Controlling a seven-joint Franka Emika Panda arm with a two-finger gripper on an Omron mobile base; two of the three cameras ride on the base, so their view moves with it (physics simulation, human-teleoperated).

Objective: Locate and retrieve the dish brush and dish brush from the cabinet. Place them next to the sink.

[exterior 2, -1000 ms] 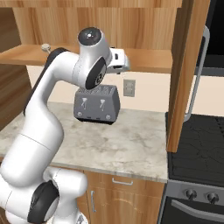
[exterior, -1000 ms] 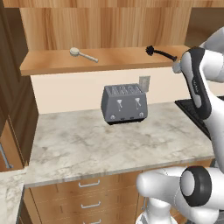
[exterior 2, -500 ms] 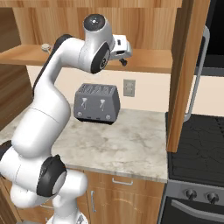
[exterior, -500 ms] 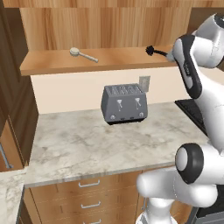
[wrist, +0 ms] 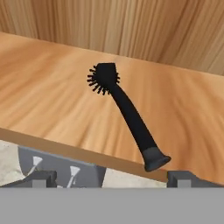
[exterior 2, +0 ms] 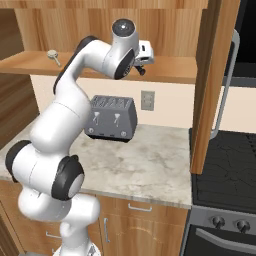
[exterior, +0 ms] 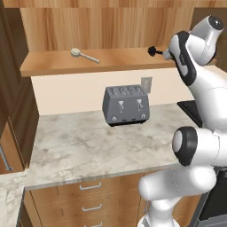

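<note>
Since a second ago the arm has shifted a little and its hand (exterior 2: 141, 66), already at the height of the shelf ledge of the cabinet (exterior: 53, 65), has moved slightly closer to the black brush, while the brushes, the toaster and the base have stayed put. Now the hand hangs just off the front edge of the ledge with its fingers spread wide and grasping nothing; in the hand view the two tips flank the butt end of the black dish brush (wrist: 124, 113), which lies flat on the ledge near its right end, handle toward the hand and bristly head toward the back wall. Its pale counterpart, the beige dish brush (exterior: 84, 55), lies well apart on the left part of the same ledge. My worry is the approach: the handle points almost straight at the hand and lies at a slant, so a forward push with the fingers not turned across it could nudge the brush deeper or roll it aside rather than trap it. Coming in too low would likely knock a fingertip against the ledge's front lip. A slip after lifting could drop the brush onto the toaster (exterior: 126, 105) or the marble surface (exterior: 88, 146) below. No brand, label or readable writing shows anywhere in these views.
</note>
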